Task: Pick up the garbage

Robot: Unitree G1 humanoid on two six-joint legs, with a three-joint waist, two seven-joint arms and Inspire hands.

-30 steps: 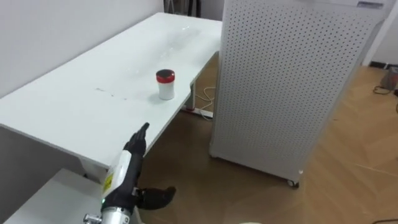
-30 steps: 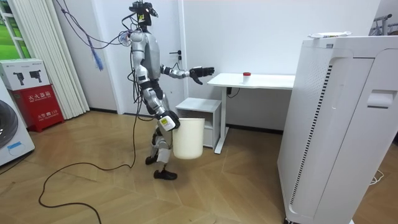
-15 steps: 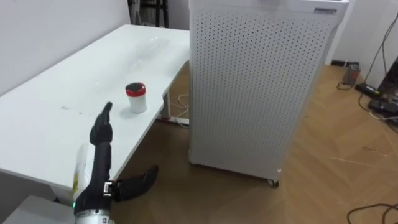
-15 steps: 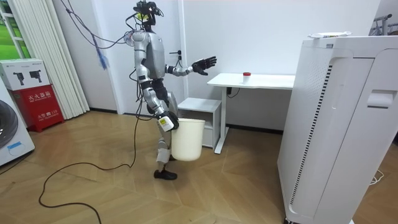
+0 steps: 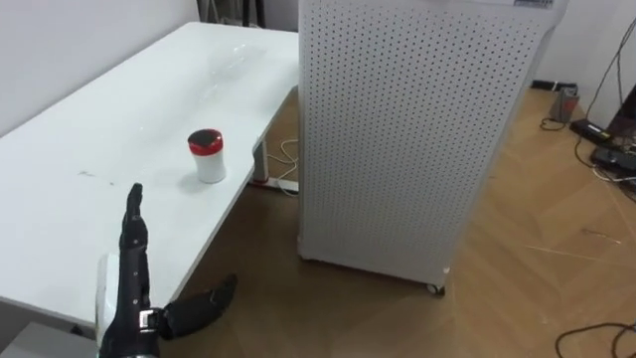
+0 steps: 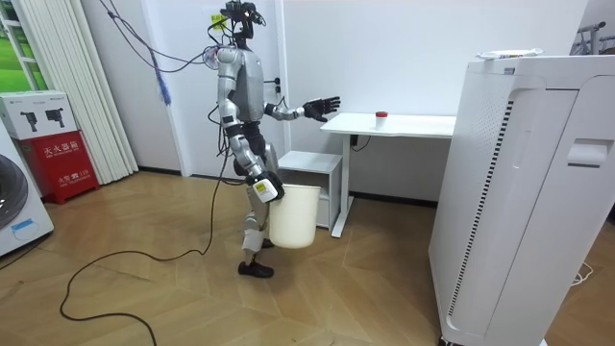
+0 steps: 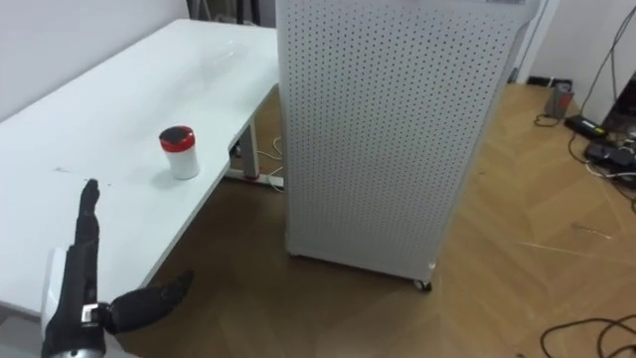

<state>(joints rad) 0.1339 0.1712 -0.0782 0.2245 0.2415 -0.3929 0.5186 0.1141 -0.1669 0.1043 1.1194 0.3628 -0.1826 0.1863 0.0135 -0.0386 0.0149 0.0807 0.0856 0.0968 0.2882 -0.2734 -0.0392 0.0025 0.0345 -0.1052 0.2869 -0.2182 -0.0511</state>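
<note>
— What does the left hand (image 5: pixel 134 313) look like?

— Black all over: slim, segmented fingers (image 5: pixel 131 234) and a shorter black thumb beside them. Behind the fingers, a white shell covers the forearm.

— And the rest?

— In the room view, silver-grey torso and limbs with darker joints, a dark camera rig on the head, and cables rising from the shoulders.

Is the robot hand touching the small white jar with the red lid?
No: the open left robot hand is short of the white jar, bare white tabletop between them.
</note>
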